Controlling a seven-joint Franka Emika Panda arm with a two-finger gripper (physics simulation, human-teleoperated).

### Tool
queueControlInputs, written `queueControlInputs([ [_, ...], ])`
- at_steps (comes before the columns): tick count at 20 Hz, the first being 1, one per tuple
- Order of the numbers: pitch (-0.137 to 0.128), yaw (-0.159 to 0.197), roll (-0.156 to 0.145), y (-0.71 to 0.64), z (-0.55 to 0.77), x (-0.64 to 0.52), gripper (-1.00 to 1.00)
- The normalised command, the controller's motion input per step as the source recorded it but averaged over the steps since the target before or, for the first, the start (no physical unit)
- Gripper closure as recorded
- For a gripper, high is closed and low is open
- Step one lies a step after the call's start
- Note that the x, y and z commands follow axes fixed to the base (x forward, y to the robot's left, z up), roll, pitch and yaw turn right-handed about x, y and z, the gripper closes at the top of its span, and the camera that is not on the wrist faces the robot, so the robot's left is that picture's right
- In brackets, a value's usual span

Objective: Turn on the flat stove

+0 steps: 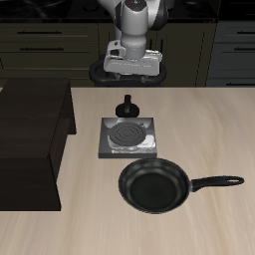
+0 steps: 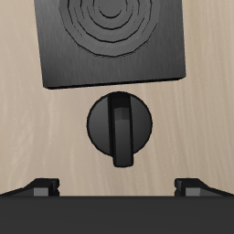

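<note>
The flat stove is a small grey square plate with a dark spiral coil burner. Its black round knob stands just behind the plate, towards the robot's base. My gripper hangs above the knob, open and empty. In the wrist view the knob with its raised bar grip lies straight below, between my spread fingertips and apart from them. The stove plate lies just beyond the knob, and my gripper is wide open.
A black frying pan with a long handle lies in front of the stove, nearer the table's front edge. A large dark block stands on the table beside the stove. Dark kitchen cabinets line the back.
</note>
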Motion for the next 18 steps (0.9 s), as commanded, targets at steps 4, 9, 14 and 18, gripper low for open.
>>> queueControlInputs([
  [4,0.011,0.005,-0.002,-0.03,-0.16,-0.08,-1.00],
  [9,0.002,0.010,-0.006,-0.02,-0.11,-0.02,-1.00],
  [14,0.025,-0.001,0.003,-0.03,-0.20,0.05,-1.00],
  [18,0.042,0.012,0.000,-0.02,-0.25,0.13,-1.00],
])
